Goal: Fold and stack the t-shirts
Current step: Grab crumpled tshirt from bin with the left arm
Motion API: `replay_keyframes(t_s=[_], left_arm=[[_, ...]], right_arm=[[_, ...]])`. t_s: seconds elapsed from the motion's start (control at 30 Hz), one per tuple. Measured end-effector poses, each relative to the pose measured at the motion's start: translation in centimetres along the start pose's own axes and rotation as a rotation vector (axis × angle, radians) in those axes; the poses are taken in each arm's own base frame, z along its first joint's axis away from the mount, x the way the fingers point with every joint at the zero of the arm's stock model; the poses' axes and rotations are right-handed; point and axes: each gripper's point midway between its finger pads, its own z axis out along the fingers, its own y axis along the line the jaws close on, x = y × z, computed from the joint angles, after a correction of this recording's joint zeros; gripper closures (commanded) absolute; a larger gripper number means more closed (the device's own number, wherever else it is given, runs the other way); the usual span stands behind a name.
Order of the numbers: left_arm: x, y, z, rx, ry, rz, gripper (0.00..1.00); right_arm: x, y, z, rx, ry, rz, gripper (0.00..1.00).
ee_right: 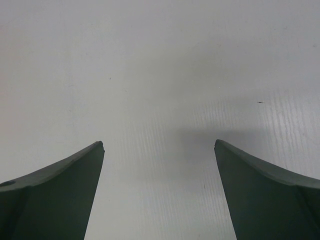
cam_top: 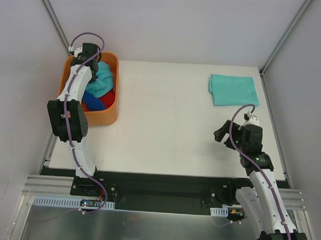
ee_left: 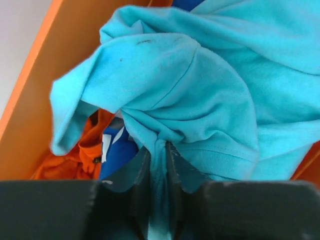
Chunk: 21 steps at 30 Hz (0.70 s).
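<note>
— Start with the arm nearest us. What's the right one doing?

— Nothing much. The right gripper point(ee_right: 159, 145) hangs over bare table point(cam_top: 166, 115) with its jaws wide apart and nothing between them. It's well short of any cloth.

— And the left?

— That's where the work is. The left gripper point(ee_left: 160, 150) is down in the orange bin point(cam_top: 105, 118) at the table's left edge, jaws pinched together on a fold of the crumpled t-shirt point(ee_left: 200, 100). The teal cloth runs right between the fingers.

— So which step is this?

— I'd say it's fetching the second shirt: gripped, not yet lifted out. Next it needs a straight pull up and over the bin wall, then a carry to open table. I reckon the right arm has to come in to help spread it flat.

— Anything likely to snag?

— Possibly. A blue garment point(ee_left: 117, 150) with white lettering and an orange garment point(ee_left: 85, 150) lie under the shirt, just beside the fingers. The thin cotton could drag one along.

— And further back?

— At the far right of the table lies the folded t-shirt point(cam_top: 234, 90), a neat teal rectangle, well apart from both grippers.

— Give me the count.

— Two arms, two teal shirts, one folded and one in the bin. One bin. One blue piece, and at least one orange; I can't tell how many more lie underneath.
</note>
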Motion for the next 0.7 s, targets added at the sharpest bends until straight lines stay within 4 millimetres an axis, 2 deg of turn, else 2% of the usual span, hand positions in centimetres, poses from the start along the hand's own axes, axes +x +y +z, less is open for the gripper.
replay_keyframes(t_s=[0.17,0.27,0.43,0.53,0.7], left_arm=[[-1.3,0.0,-1.0,0.018,-0.029,-0.014,1.00],[-2.3,0.2,-2.8,0.056,-0.057,-0.037,1.00],[-5.6,0.2,-8.9,0.211,-0.153,-0.115,1.00],[-6.7,0.1,-13.0,0.286,-0.216,-0.145,1.00],[-8.5,-2.9,-20.9,0.432,-0.344,-0.097,1.00]], right_arm=[[0.0,0.0,0.0,0.002,0.001,0.001,0.03],[0.1,0.0,0.0,0.002,0.002,0.001,0.03],[0.1,0.0,0.0,0.001,0.003,0.000,0.03],[0.0,0.0,-0.1,-0.001,0.001,-0.001,0.03],[-0.1,0.2,-0.2,-0.007,-0.008,-0.002,0.03]])
